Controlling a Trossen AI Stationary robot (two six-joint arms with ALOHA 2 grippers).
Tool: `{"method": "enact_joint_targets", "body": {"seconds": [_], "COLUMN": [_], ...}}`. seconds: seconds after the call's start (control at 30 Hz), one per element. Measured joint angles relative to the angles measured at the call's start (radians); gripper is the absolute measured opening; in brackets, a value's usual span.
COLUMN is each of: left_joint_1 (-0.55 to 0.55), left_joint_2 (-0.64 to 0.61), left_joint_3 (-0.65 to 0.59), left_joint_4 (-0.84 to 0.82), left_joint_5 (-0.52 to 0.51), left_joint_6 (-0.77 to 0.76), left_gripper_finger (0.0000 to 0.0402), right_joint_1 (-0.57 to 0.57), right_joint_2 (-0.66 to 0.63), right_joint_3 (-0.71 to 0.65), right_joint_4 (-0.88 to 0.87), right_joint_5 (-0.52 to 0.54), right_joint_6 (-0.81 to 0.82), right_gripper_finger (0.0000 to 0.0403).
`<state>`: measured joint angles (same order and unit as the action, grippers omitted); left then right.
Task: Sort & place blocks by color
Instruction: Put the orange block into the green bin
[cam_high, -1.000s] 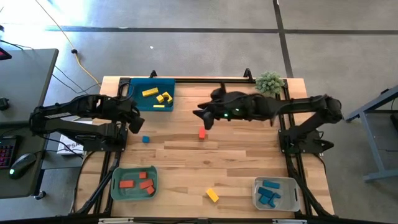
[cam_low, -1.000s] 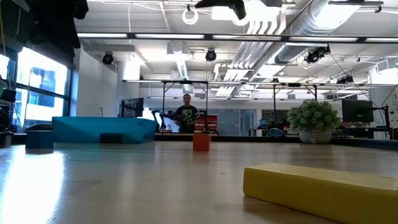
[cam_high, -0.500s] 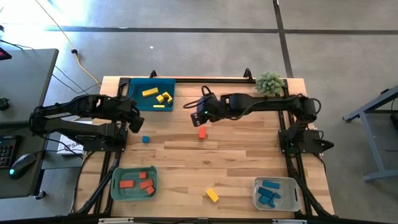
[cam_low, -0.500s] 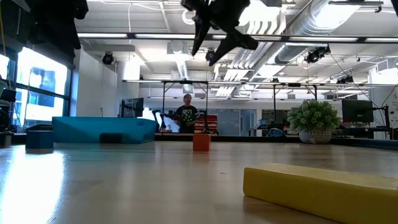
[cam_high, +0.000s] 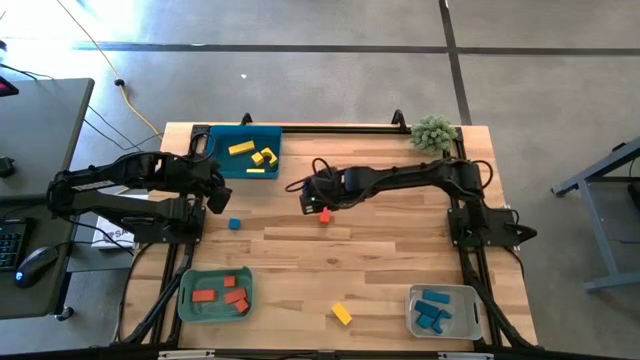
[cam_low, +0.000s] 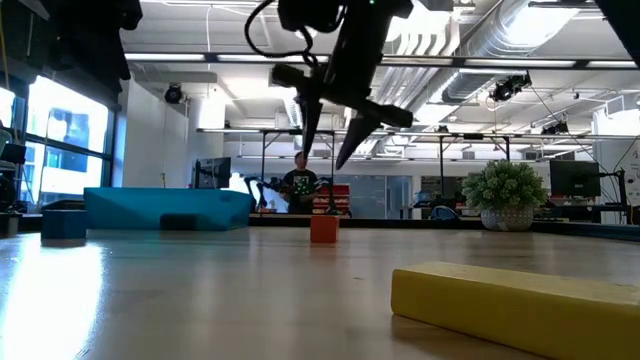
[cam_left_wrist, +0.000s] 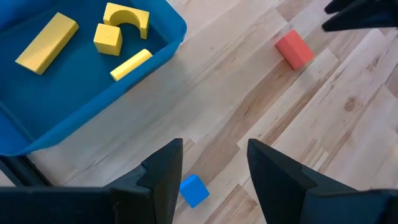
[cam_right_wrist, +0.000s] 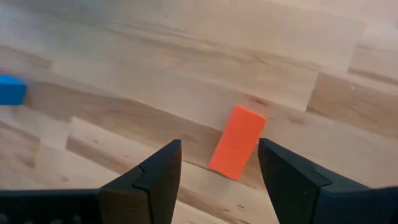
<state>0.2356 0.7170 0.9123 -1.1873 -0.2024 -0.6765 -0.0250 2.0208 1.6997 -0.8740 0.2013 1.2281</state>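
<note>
On bare wood lie three loose blocks: red (cam_high: 324, 214), blue (cam_high: 234, 224), yellow (cam_high: 342, 314).

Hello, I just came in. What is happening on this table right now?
The robot is sorting blocks by color. The right gripper, jaws open, hangs just above a red block lying loose mid-table; it has not gripped it. The left gripper, also open, waits near the teal tray with yellow blocks. A blue block and a yellow block lie loose too. The green tray holds red blocks, the grey tray blue ones.
</note>
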Motion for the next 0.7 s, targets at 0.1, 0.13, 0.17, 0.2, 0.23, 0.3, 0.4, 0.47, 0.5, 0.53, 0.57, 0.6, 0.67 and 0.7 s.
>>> {"method": "enact_joint_targets", "body": {"seconds": [0.1, 0.13, 0.17, 0.2, 0.23, 0.3, 0.4, 0.47, 0.5, 0.53, 0.57, 0.6, 0.67, 0.7], "left_joint_1": [0.0, 0.0, 0.0, 0.0, 0.0, 0.0, 0.0, 0.0, 0.0, 0.0, 0.0, 0.0, 0.0, 0.0], "left_joint_2": [0.0, 0.0, 0.0, 0.0, 0.0, 0.0, 0.0, 0.0, 0.0, 0.0, 0.0, 0.0, 0.0, 0.0], "left_joint_3": [0.0, 0.0, 0.0, 0.0, 0.0, 0.0, 0.0, 0.0, 0.0, 0.0, 0.0, 0.0, 0.0, 0.0], "left_joint_4": [0.0, 0.0, 0.001, 0.0, 0.001, 0.0, 0.001, 0.001, 0.001, 0.001, 0.001, 0.002, 0.002, 0.002], "left_joint_5": [0.0, 0.0, 0.0, 0.0, 0.0, -0.002, -0.011, -0.013, -0.016, -0.017, -0.018, -0.019, -0.018, -0.019], "left_joint_6": [0.0, 0.0, 0.0, 0.0, 0.0, 0.0, 0.001, 0.005, 0.013, 0.022, 0.032, 0.038, 0.045, 0.045], "left_gripper_finger": [0.017, 0.017, 0.017, 0.017, 0.017, 0.017, 0.017, 0.017, 0.017, 0.017, 0.017, 0.017, 0.017, 0.017], "right_joint_1": [0.002, 0.002, 0.003, 0.004, 0.004, 0.007, 0.013, 0.019, 0.021, 0.024, 0.026, 0.028, 0.028, 0.029], "right_joint_2": [0.026, 0.034, 0.041, 0.05, 0.057, 0.072, 0.09, 0.102, 0.107, 0.11, 0.114, 0.12, 0.132, 0.141], "right_joint_3": [0.0, 0.0, 0.0, 0.0, 0.0, 0.0, 0.0, -0.001, -0.001, -0.001, -0.001, -0.001, -0.001, -0.001], "right_joint_4": [0.0, 0.001, 0.002, 0.002, 0.002, 0.001, 0.002, 0.0, 0.002, 0.001, -0.001, 0.005, -0.003, -0.003], "right_joint_5": [-0.001, -0.001, -0.001, -0.001, -0.002, -0.002, -0.004, -0.009, -0.009, -0.01, -0.01, -0.01, -0.011, -0.011], "right_joint_6": [0.052, 0.066, 0.08, 0.095, 0.11, 0.142, 0.184, 0.197, 0.207, 0.213, 0.217, 0.229, 0.243, 0.248], "right_gripper_finger": [0.02, 0.02, 0.02, 0.02, 0.02, 0.02, 0.02, 0.02, 0.02, 0.02, 0.02, 0.02, 0.02, 0.02]}}
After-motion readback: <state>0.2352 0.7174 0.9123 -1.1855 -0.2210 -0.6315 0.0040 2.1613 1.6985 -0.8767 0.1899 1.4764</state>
